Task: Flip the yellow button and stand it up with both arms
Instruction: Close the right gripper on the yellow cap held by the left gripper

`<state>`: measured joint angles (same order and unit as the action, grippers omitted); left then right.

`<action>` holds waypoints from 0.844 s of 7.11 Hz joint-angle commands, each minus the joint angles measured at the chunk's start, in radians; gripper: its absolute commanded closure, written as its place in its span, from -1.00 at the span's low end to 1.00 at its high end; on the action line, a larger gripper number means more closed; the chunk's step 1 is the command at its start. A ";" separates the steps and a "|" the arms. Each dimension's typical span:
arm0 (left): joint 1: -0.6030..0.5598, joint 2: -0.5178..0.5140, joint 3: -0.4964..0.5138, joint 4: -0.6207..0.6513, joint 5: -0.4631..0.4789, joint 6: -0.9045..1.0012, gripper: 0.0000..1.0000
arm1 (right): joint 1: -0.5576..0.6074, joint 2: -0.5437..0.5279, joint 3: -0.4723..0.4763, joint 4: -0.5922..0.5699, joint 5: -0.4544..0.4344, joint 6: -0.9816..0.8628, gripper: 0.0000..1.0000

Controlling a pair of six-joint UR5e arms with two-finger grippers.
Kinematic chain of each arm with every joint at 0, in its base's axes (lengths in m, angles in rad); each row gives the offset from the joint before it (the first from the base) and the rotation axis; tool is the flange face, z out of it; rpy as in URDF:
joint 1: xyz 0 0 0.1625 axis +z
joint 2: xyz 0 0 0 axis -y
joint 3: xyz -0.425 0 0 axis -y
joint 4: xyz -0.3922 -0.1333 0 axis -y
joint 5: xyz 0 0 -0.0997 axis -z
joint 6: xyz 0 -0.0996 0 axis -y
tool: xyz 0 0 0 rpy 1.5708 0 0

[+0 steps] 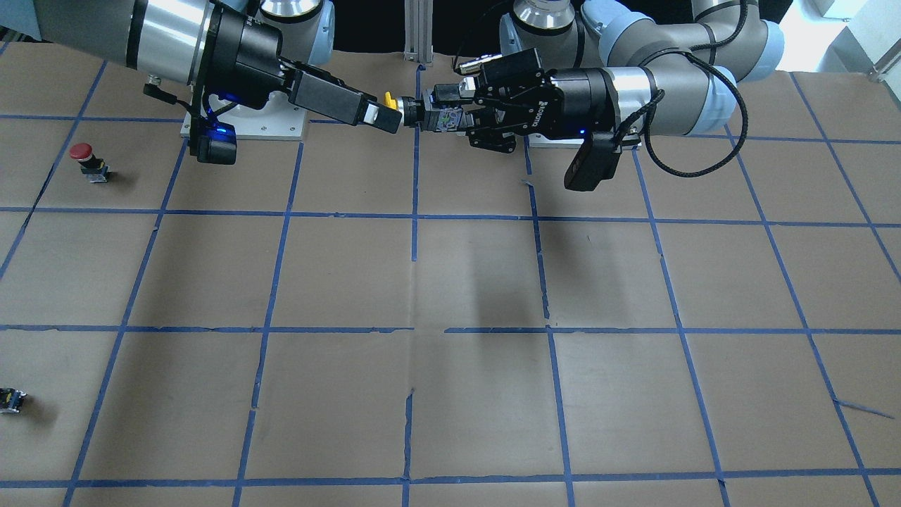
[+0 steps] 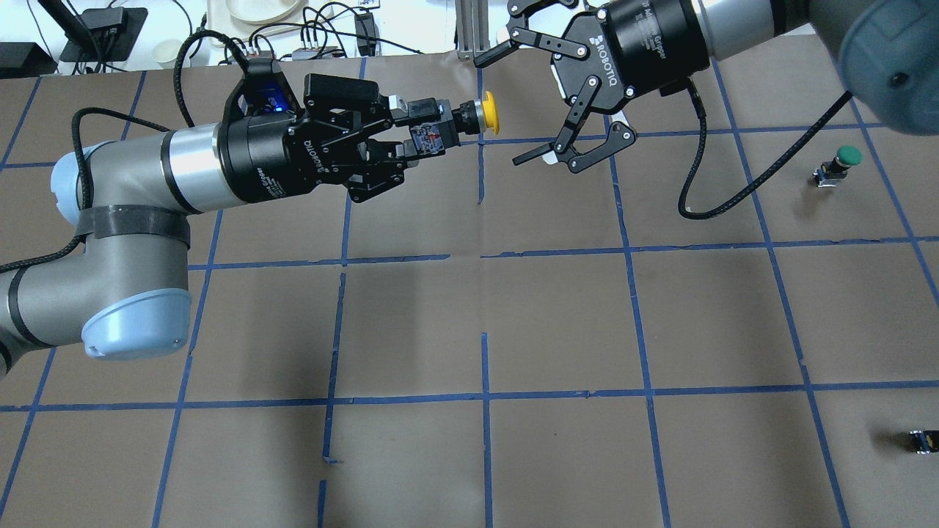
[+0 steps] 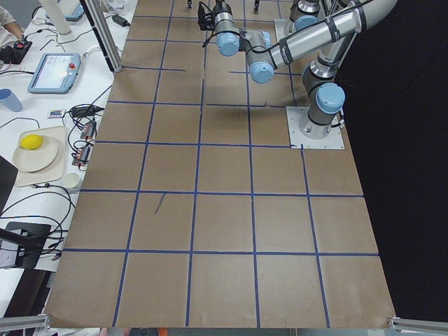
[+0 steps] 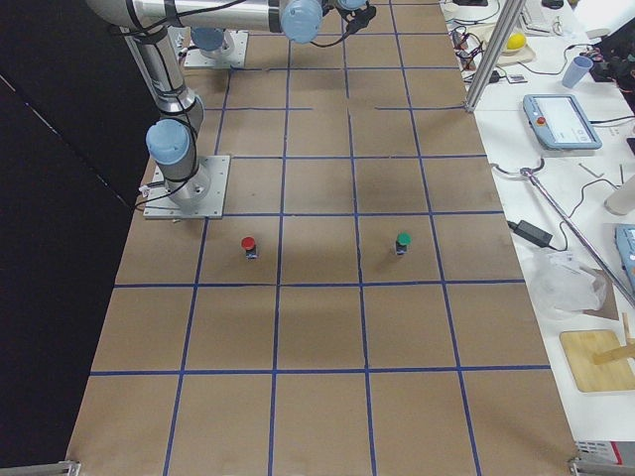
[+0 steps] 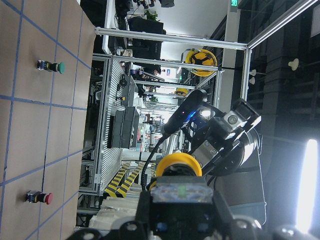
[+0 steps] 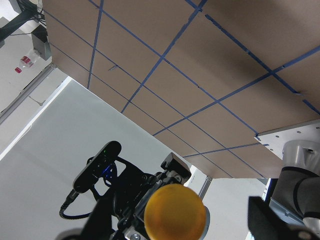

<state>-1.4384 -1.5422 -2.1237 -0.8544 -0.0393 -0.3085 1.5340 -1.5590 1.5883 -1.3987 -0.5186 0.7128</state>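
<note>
The yellow-capped push-button [image 2: 456,119] with black-and-grey body is held level above the brown, blue-taped table [image 2: 557,315], its body clamped in the black left gripper [image 2: 414,132], so that the cap is offered to the wide-spread, empty right gripper [image 2: 506,108] nearby, seemingly for re-gripping.

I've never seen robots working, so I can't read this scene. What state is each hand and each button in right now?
yellow button: held in the air, lying sideways.
left hand: shut on the yellow button's body.
right hand: open wide at the yellow cap, not gripping.
red button: standing on the table, cap up.
green button: standing on the table, cap up.
</note>
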 commanded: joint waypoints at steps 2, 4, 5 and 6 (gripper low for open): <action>0.001 0.002 -0.005 0.003 -0.004 0.002 0.75 | 0.002 -0.006 0.001 0.043 0.000 0.007 -0.61; 0.001 0.001 -0.005 0.002 -0.004 0.002 0.75 | 0.002 -0.006 0.001 0.047 0.032 0.017 -0.51; 0.001 0.002 -0.004 0.003 -0.004 0.002 0.75 | 0.002 -0.003 0.001 0.047 0.037 0.019 -0.50; 0.001 0.001 -0.005 0.003 -0.004 0.002 0.75 | 0.002 0.000 0.001 0.047 0.035 0.019 -0.35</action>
<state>-1.4374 -1.5410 -2.1286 -0.8518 -0.0430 -0.3068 1.5355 -1.5621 1.5892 -1.3519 -0.4869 0.7298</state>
